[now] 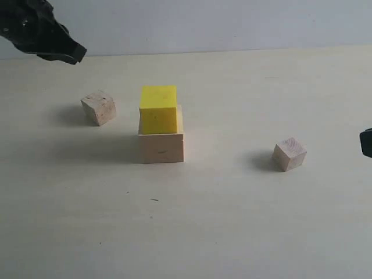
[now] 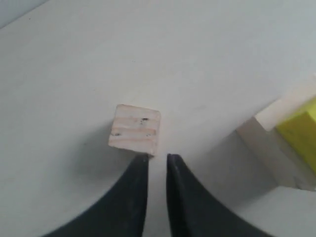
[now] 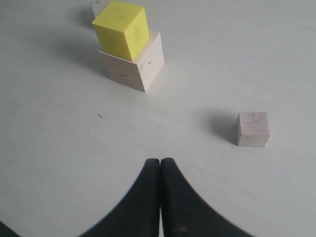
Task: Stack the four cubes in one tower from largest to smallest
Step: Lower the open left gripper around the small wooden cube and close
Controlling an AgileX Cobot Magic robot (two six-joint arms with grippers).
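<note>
A bright yellow cube (image 1: pixel 158 108) sits on the large pale wooden cube (image 1: pixel 161 146) at the table's middle, set slightly toward its front left. The small brownish wooden cube (image 1: pixel 99 107) lies to their left, alone on the table. The smallest pale cube (image 1: pixel 289 154) lies to the right. My left gripper (image 1: pixel 70 55) hangs high at the far left. Its fingers are a narrow gap apart, empty, well above the brownish cube (image 2: pixel 136 127). My right gripper (image 3: pixel 160 160) is shut and empty, away from the smallest cube (image 3: pixel 253 129). Only its edge (image 1: pixel 367 142) shows in the exterior view.
The pale table (image 1: pixel 232 221) carries a few dark specks in front of the stack. A light wall (image 1: pixel 203 23) runs along its far edge. The stack also shows in the right wrist view, with the yellow cube (image 3: pixel 121 27) on the large cube (image 3: pixel 140 66).
</note>
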